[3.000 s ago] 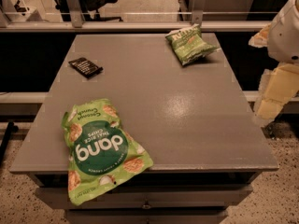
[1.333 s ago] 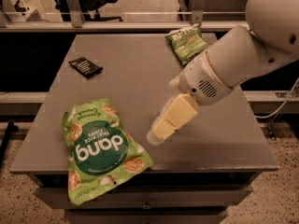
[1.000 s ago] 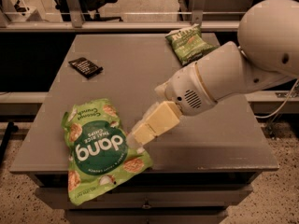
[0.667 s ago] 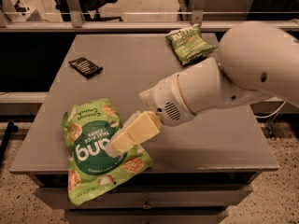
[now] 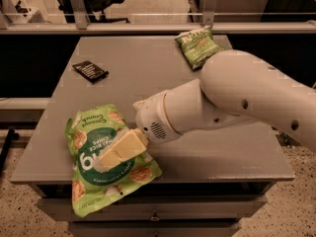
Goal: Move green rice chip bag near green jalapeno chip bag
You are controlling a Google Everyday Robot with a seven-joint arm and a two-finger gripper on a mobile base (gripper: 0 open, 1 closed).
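Note:
The green rice chip bag [image 5: 89,172], large and bright green with a dark circle and tan chip pictures, lies at the table's front left corner and hangs a little over the front edge. My gripper [image 5: 109,158] reaches in from the right on a bulky white arm and sits over the bag's middle, covering part of its lettering. The green jalapeno chip bag [image 5: 197,46], smaller and duller, lies at the far right of the table, well away from the gripper.
A small black packet [image 5: 90,71] lies at the table's far left. The grey table [image 5: 148,68] has drawers along its front. A railing and dark chairs stand behind the table. My white arm [image 5: 237,98] spans the table's right half.
The arm has swung in from the right edge and leftward across the table. The gripper now sits over the rice chip bag. Neither bag has moved.

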